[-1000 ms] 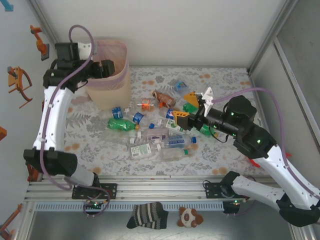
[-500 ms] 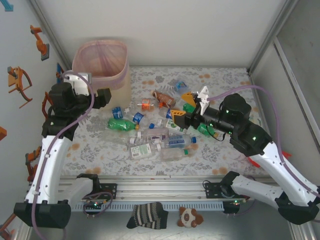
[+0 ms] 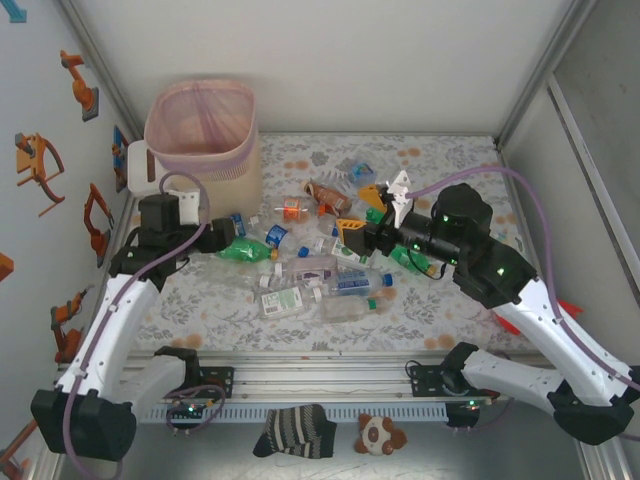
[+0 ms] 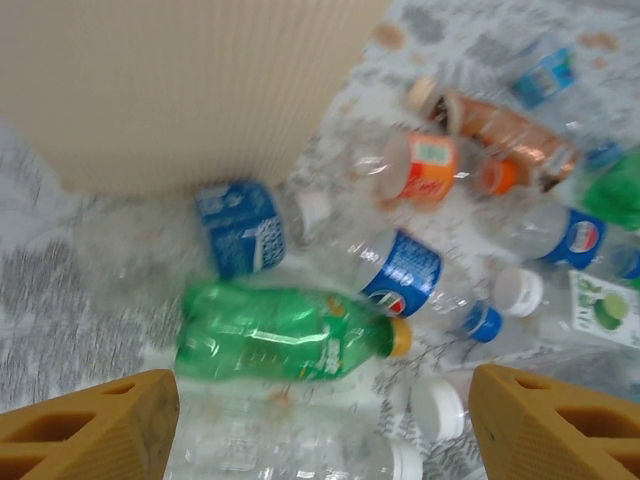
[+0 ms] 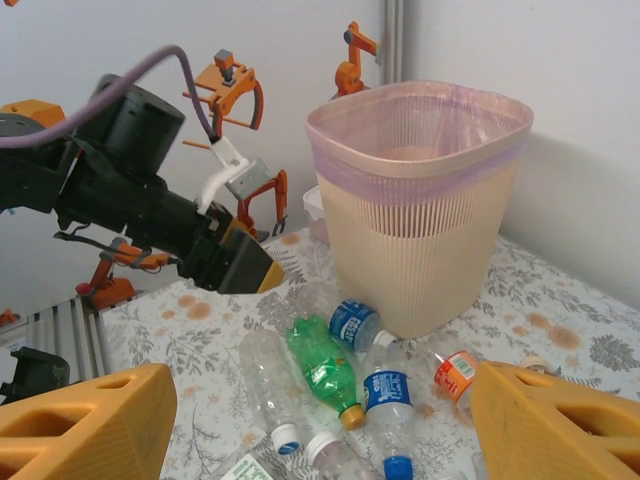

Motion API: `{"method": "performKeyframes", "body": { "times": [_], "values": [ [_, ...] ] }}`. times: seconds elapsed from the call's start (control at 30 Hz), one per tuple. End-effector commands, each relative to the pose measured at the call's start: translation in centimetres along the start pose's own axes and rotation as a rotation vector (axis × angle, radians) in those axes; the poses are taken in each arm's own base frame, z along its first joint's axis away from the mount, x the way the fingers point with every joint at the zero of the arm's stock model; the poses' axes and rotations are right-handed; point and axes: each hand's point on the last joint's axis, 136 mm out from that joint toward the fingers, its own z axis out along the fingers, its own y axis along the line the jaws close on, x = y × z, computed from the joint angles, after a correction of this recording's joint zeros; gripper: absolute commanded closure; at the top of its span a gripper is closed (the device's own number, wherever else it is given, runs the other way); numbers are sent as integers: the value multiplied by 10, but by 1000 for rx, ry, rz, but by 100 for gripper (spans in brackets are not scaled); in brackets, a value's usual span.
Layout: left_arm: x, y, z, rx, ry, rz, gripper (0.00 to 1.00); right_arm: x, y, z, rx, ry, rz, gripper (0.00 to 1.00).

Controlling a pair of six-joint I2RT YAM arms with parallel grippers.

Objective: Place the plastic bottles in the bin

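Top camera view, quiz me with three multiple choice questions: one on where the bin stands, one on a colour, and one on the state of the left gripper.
1. Where does the bin stand on the table?
A. far left corner
B. near right corner
C. centre

2. What colour is the bag lining the bin?
A. black
B. pink
C. blue

3. How is the left gripper?
A. shut on a bottle
B. shut on the bin's rim
C. open, holding nothing

Answers: 1 A, it stands at the table's far left. 2 B, pink film folds over its rim. 3 C, its fingers stand wide apart with nothing between them.
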Motion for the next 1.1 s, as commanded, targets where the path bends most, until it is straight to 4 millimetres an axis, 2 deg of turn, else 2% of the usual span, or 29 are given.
{"method": "performKeyframes", "body": {
  "times": [0.0,0.1,0.13,0.23,0.4,0.53,0.63,1.07],
  "values": [
    [29,23,4,-134,120,-165,24,-18,4,-5,-5,-54,-29,24],
    [38,22,9,-130,149,-298,15,-17,3,-3,-7,-58,-26,24],
    [39,23,11,-143,152,-347,15,-16,3,-2,-9,-57,-23,24],
    [45,31,16,-212,178,-524,19,-15,4,0,-19,-56,-20,24],
    [67,44,16,-367,256,-796,33,-14,5,1,-23,-56,-14,24],
    [79,50,16,-430,247,-962,35,-13,5,0,-22,-61,-7,24],
    [81,50,24,-424,227,-1010,33,-12,4,0,-20,-61,-4,24],
    [109,38,56,-395,354,-1154,24,-11,4,-4,-11,-70,1,24]
  ]
}}
